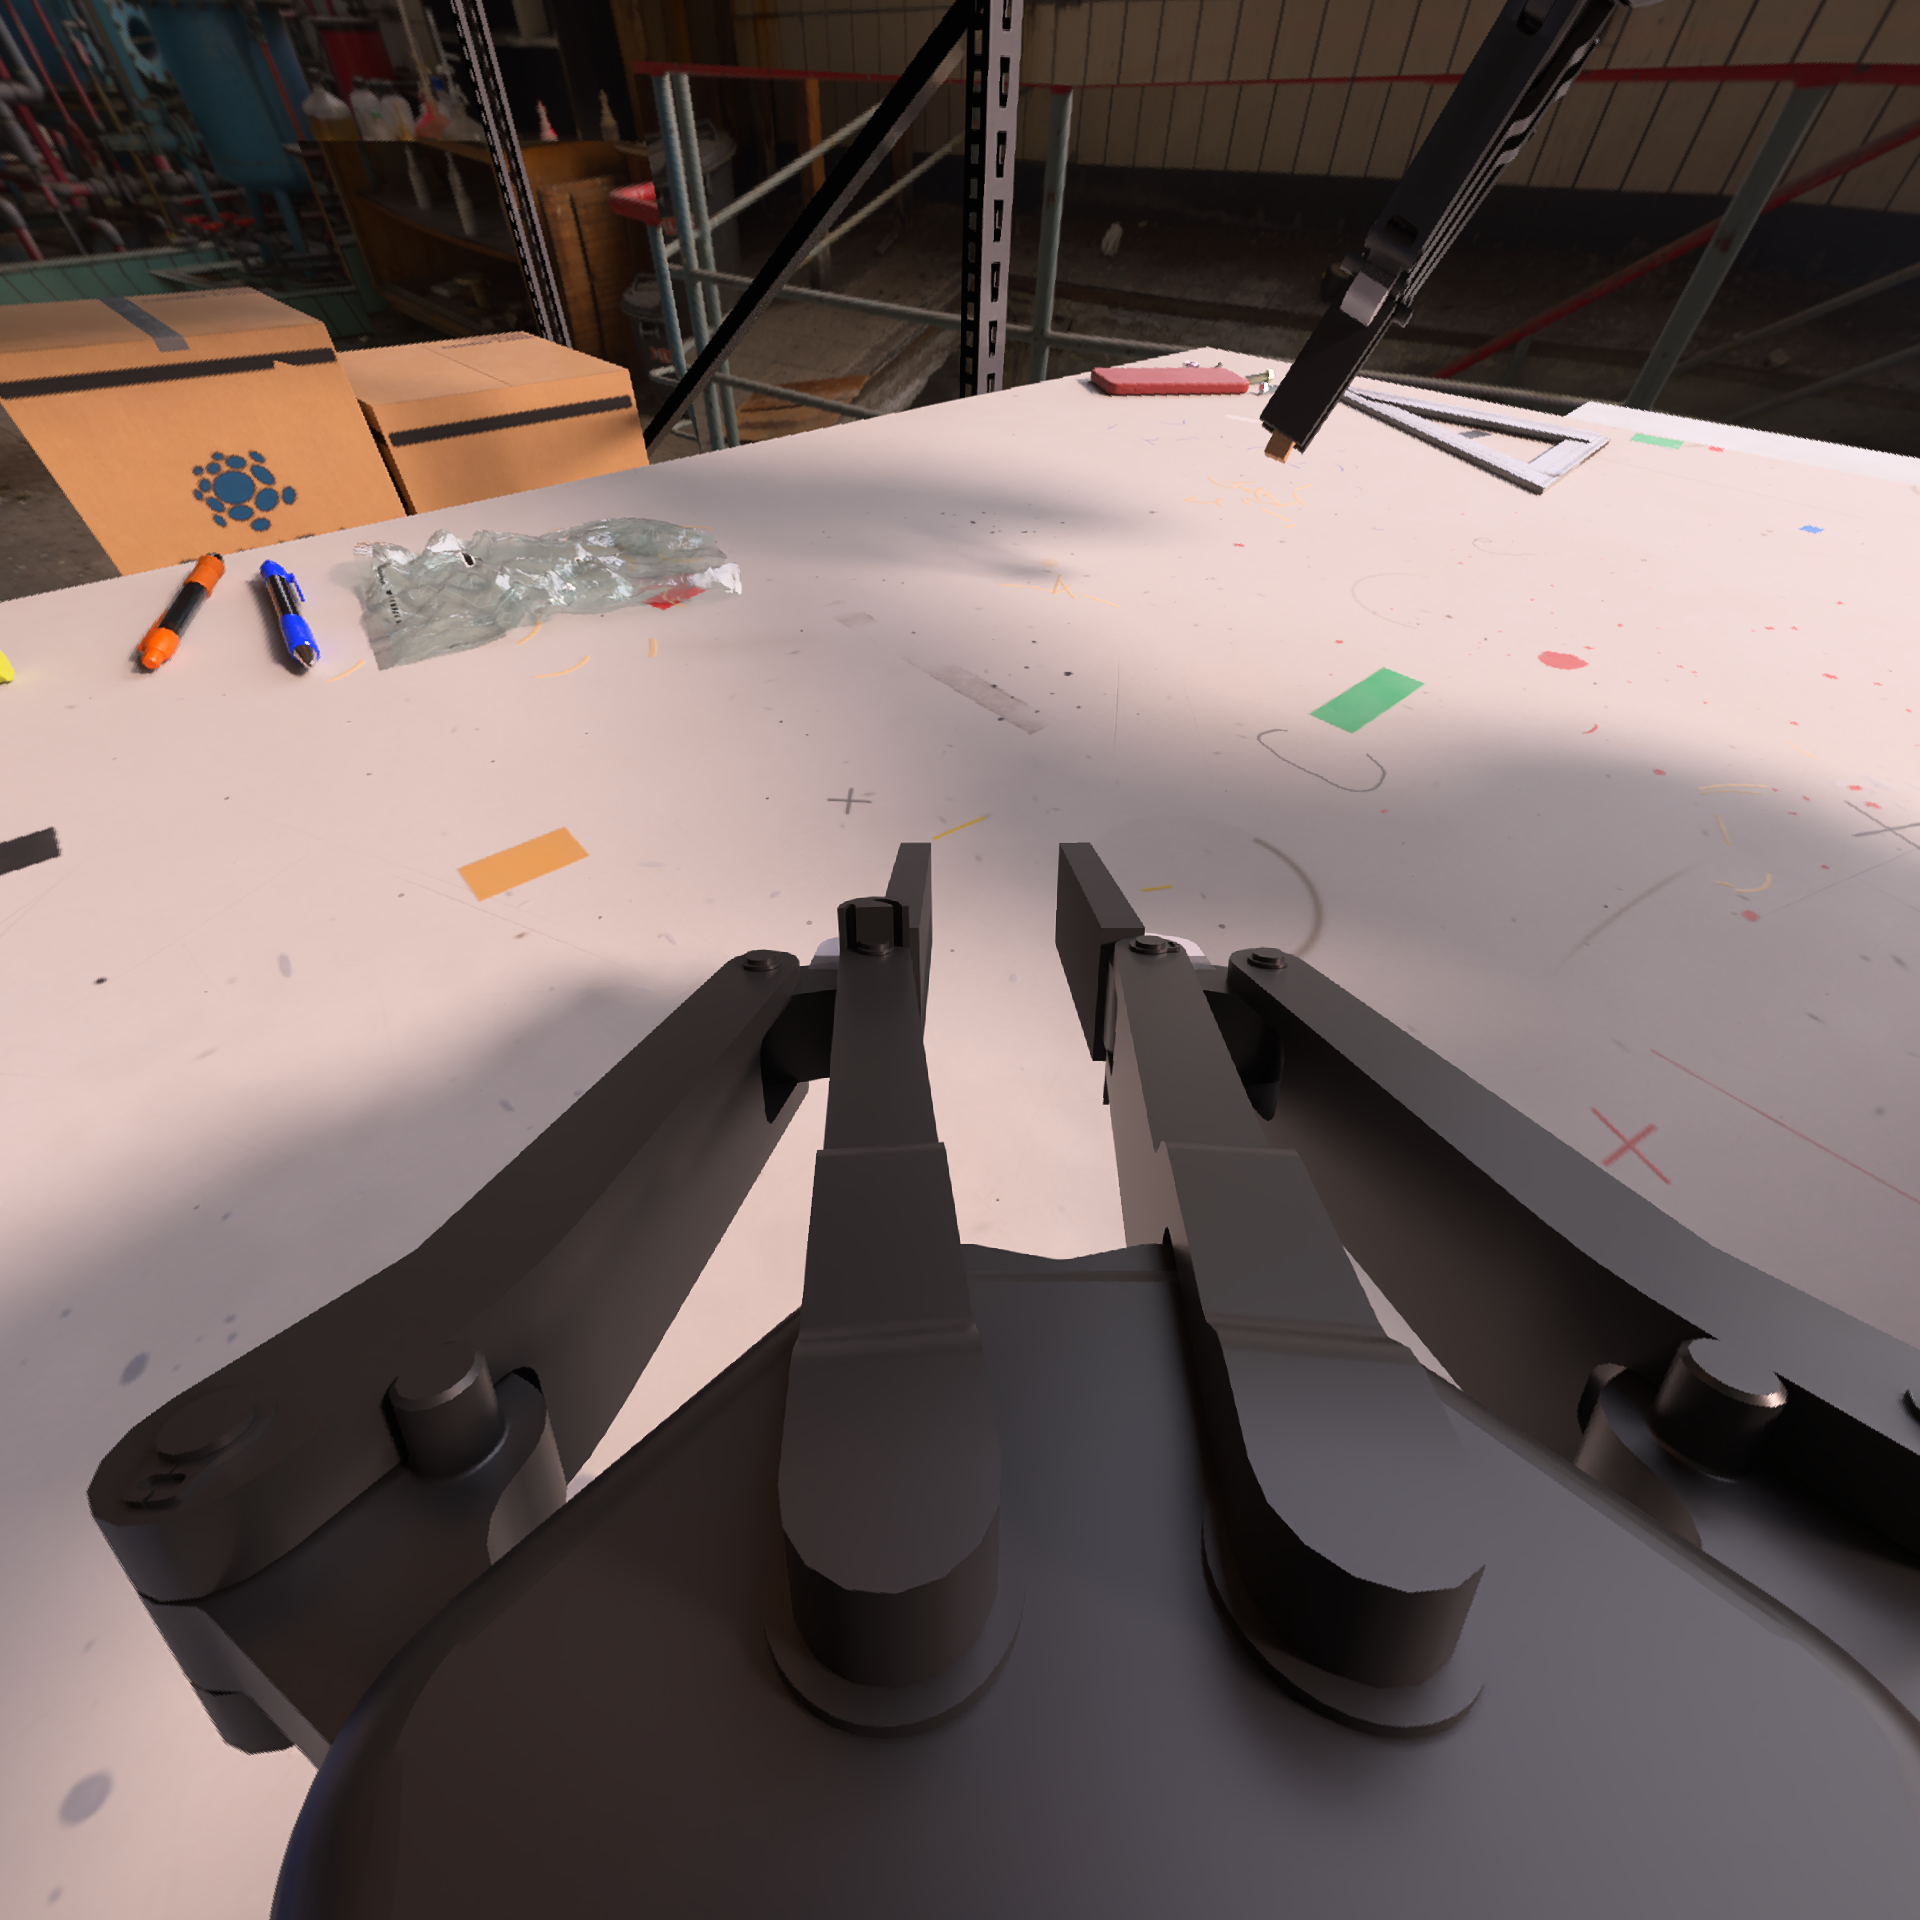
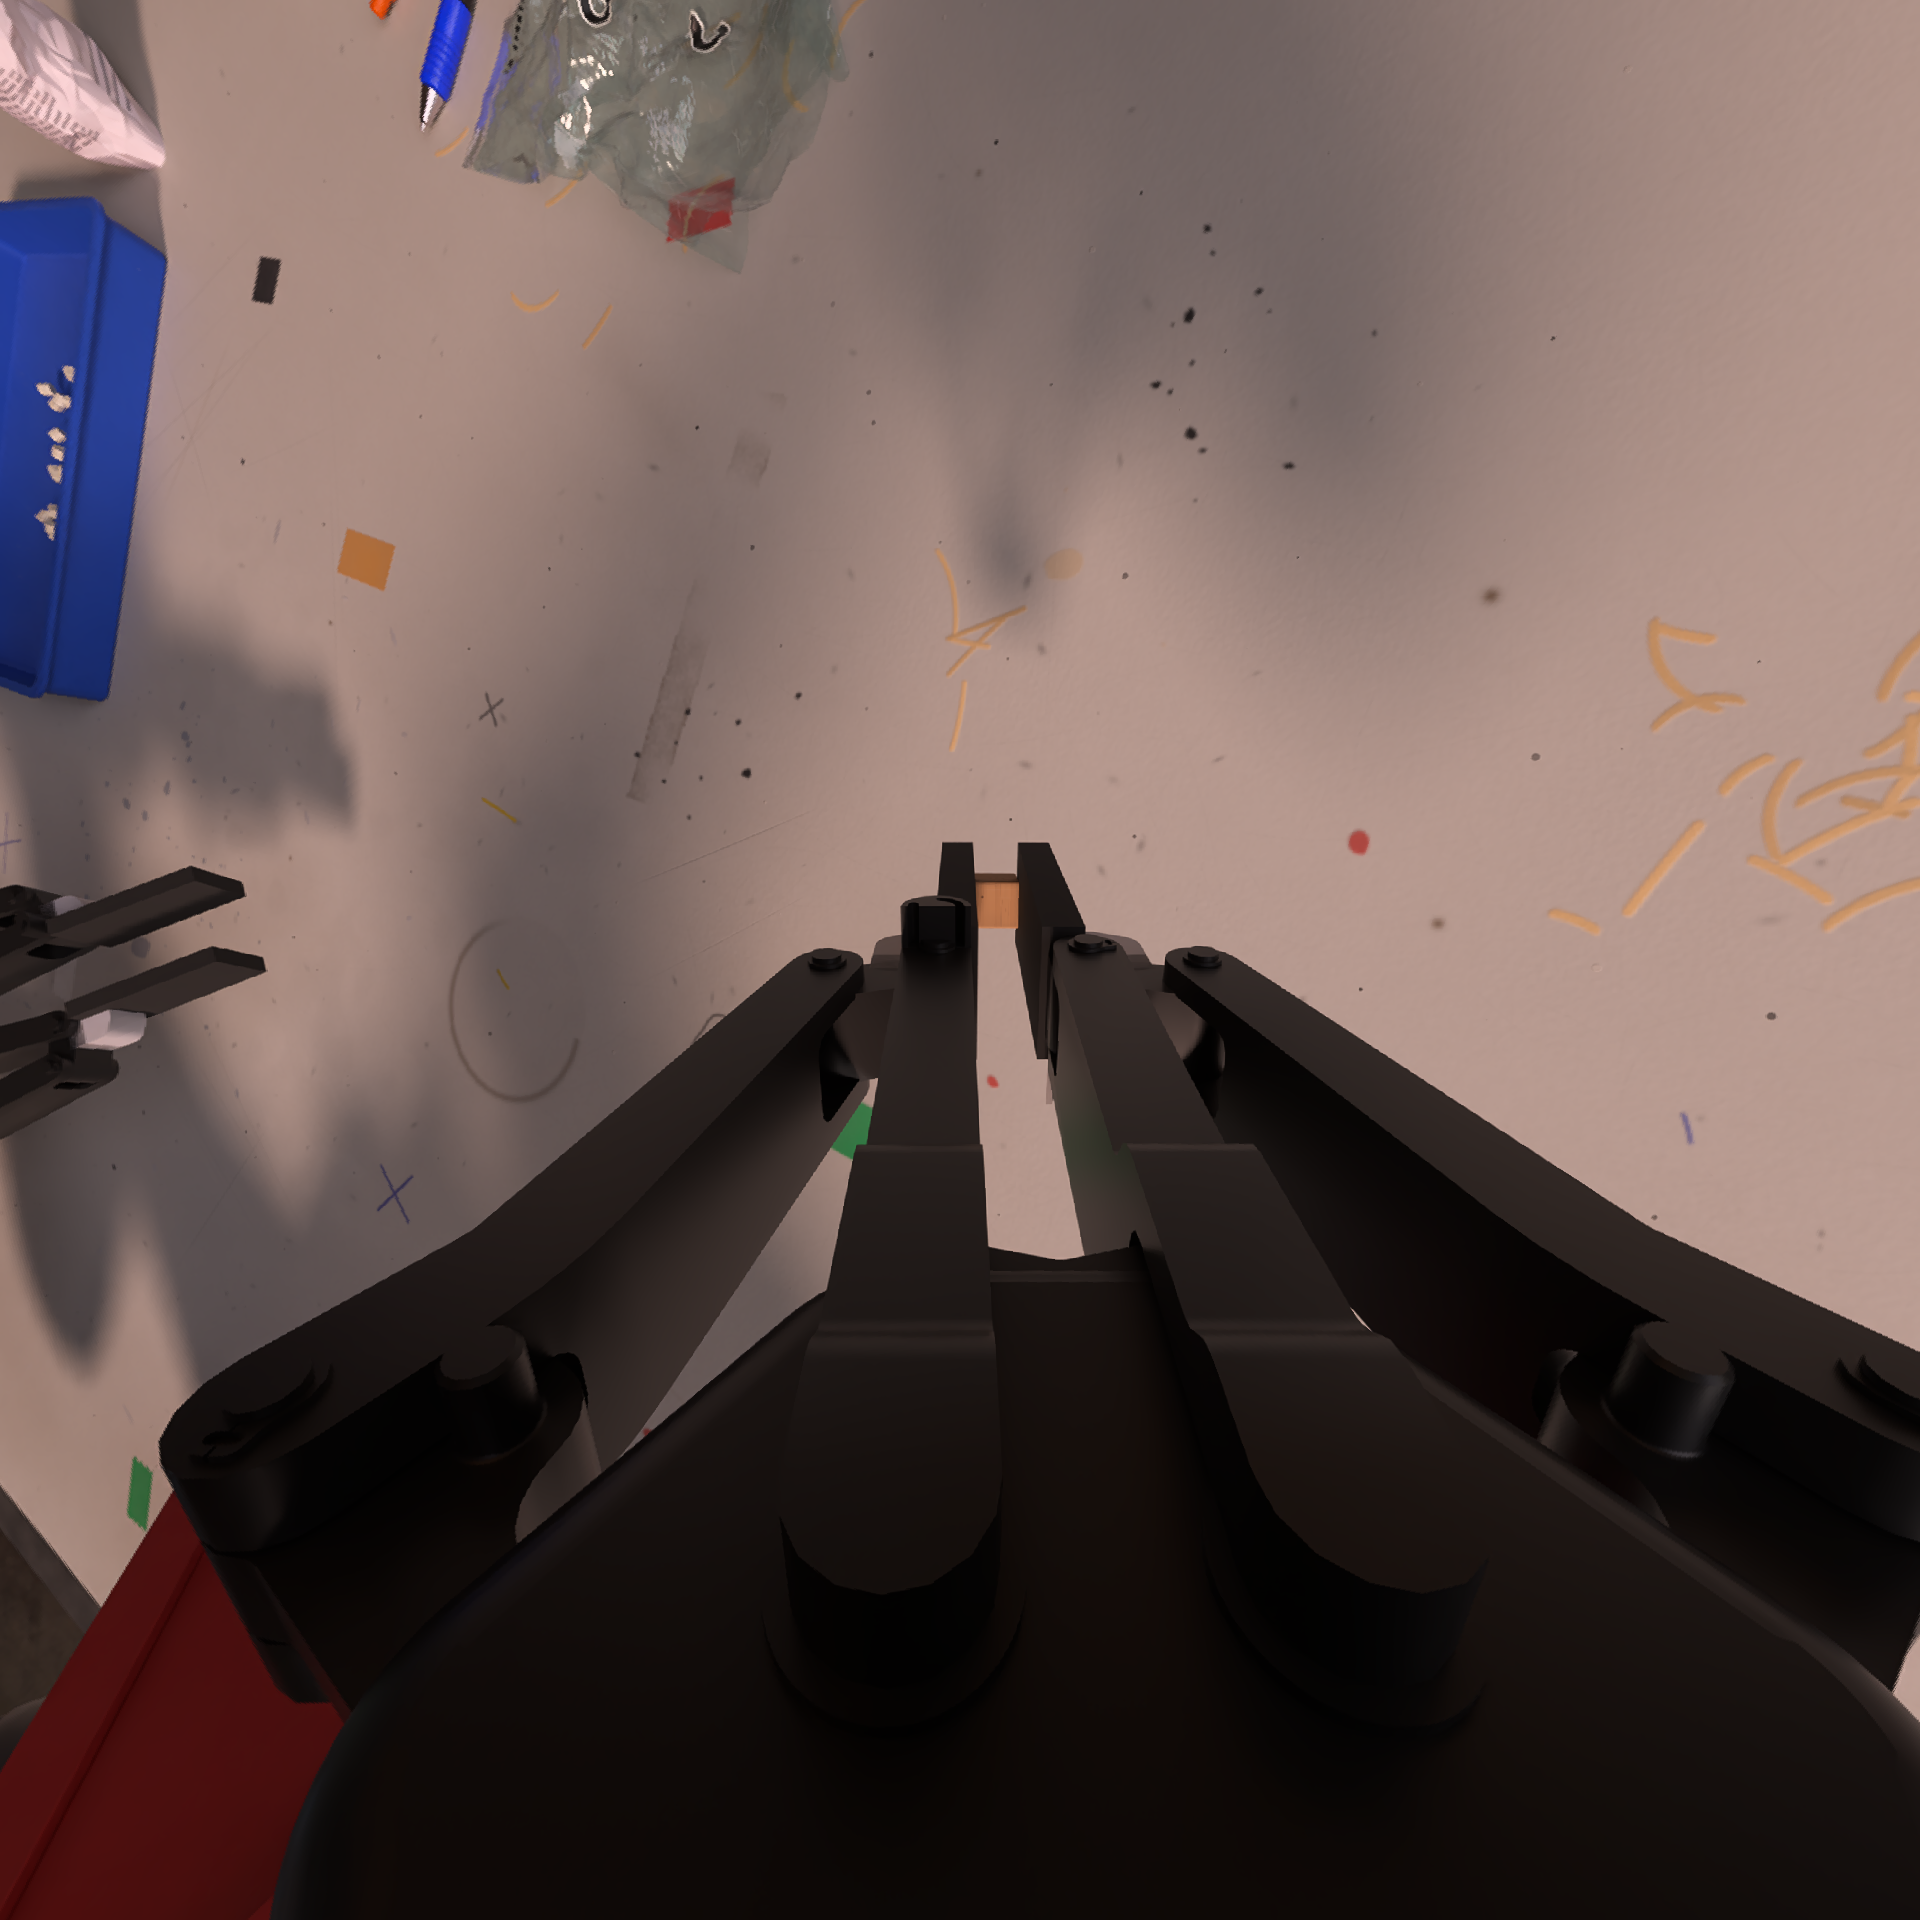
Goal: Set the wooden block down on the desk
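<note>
My right tool (image 2: pixel 987 868) is pinching the wooden block (image 2: pixel 997 900) between its fingertips, and I judge the block is hanging above the worktop (image 2: pixel 1351 520), not touching it. From the left wrist view the block (image 1: pixel 1280 448) pokes out below the far tool, over the far right part of the worktop, near a red case (image 1: pixel 1169 380) and a grey set square (image 1: pixel 1496 442). My left tool (image 1: pixel 992 883) sits partly apart and empty, near the middle.

My worry is height: if I let go from up here, such a small block could bounce or tumble away. The grip is only at the very tips, so a jerky descent might twist it loose early. Pressing down too hard could jam the fingertips into the surface. The crumpled plastic bag (image 2: pixel 644 104) and blue pen (image 2: pixel 447 57) lie well clear.
</note>
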{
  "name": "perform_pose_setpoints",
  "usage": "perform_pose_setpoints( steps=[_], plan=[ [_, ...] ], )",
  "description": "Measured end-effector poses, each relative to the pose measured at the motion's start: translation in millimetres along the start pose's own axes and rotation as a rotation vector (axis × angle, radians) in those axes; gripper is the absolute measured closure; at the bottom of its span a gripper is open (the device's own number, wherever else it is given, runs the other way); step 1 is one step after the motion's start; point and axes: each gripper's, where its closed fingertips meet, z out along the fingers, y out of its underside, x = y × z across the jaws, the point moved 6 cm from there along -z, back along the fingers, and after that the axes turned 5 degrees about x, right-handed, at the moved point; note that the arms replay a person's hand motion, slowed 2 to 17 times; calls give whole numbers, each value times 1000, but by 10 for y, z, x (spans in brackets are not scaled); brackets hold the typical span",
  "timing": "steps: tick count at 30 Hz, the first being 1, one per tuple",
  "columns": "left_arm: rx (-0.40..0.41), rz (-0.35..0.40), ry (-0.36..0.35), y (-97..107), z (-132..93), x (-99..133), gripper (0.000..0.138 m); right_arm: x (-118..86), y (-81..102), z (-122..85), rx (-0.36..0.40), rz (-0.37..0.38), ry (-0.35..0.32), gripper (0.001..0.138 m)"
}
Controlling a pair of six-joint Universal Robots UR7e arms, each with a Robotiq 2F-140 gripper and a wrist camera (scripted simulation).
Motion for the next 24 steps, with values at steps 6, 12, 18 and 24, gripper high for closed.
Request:
perform_pose_setpoints(
  steps=[6,12,18,24],
  plan=[
    [0,-1,0,0,0,0,106,5,4,-4,-1,1,1,128],
    [-1,0,0,1,0,0,106,10,8,-7,-1,2,1,128],
    [-3,1,-1,2,2,2,106,16,14,-8,-1,4,-1,128],
    [-4,3,-1,3,4,3,106,24,20,-6,-4,6,-1,128]
  ],
)
